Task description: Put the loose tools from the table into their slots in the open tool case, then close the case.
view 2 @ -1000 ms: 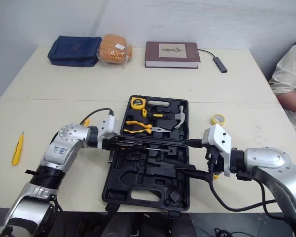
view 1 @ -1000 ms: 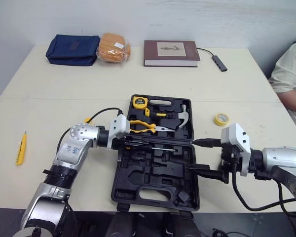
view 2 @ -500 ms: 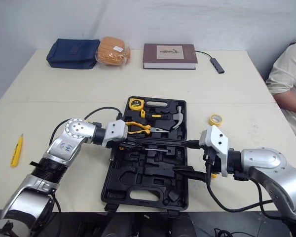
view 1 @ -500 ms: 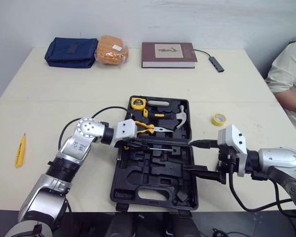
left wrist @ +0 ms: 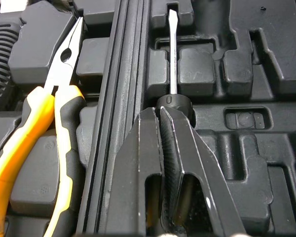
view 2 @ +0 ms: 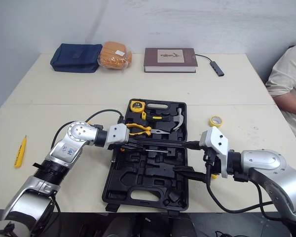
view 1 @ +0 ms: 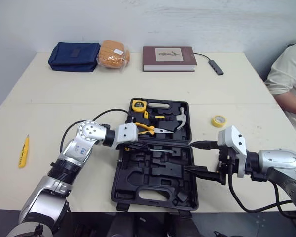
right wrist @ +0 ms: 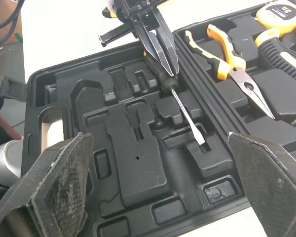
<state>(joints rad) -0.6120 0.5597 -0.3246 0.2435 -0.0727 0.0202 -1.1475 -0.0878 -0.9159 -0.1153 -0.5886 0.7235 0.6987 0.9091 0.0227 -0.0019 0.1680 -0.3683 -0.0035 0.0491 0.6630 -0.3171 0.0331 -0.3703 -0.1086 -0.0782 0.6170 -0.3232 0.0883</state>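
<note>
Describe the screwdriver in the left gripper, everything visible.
The screwdriver is a flat-blade type with a thin bright metal shaft, a flattened tip and a black handle with a round collar. It lies flat in the moulded nearer half of the tool case, close beside the hinge ridge and parallel to it, tip toward the robot's right. The left gripper is shut on its handle. Whether it is fully seated is unclear.

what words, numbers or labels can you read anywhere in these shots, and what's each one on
Nothing is clear enough to quote.
Tape measure: a printed label on its yellow face, too blurred to read.
Book: a pale panel on the dark red cover, any lettering too small to read.
White sticker on the bagged bread: too small to read.
</note>
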